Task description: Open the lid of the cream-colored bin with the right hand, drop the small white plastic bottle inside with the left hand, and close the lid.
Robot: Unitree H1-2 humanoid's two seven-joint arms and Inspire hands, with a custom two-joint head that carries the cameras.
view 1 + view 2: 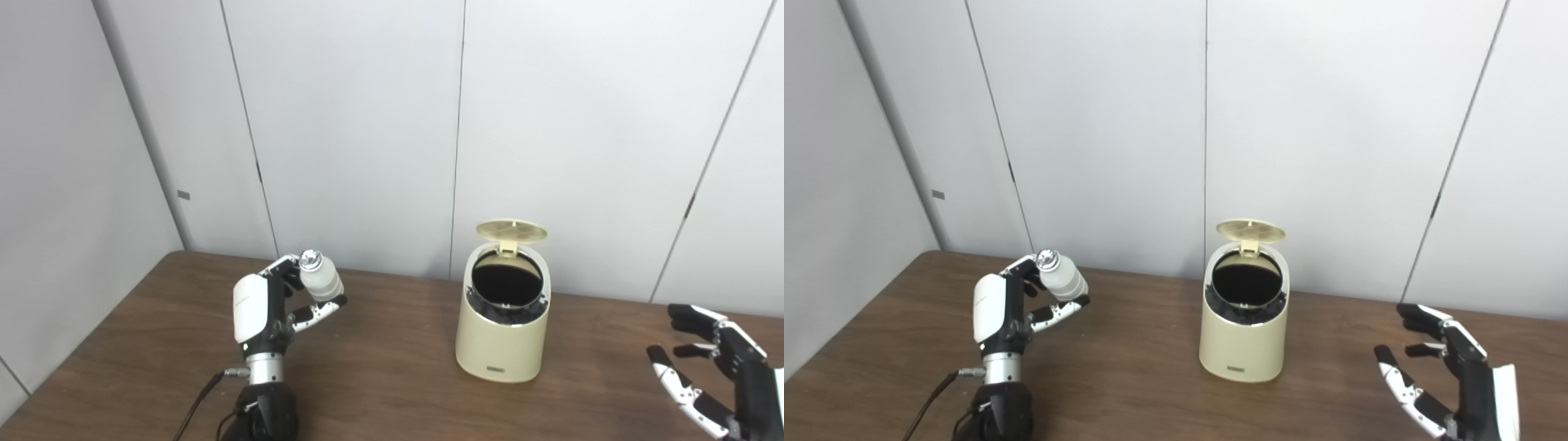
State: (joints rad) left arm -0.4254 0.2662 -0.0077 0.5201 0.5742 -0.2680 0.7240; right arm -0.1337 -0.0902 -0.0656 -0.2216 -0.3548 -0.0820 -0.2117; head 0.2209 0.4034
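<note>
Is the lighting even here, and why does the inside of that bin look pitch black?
Left eye view: soft, even light, with only a faint shadow under the bin; its open mouth falls in shade, so nothing inside shows. Right eye view: the bottle cap glints in the left hand; edges are slightly soft throughout.

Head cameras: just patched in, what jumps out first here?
The cream bin stands mid-table with its lid flipped up at the back, showing a dark inside. To its left, the left hand holds the white bottle raised above the table. The right hand waits open at the right edge.
</note>
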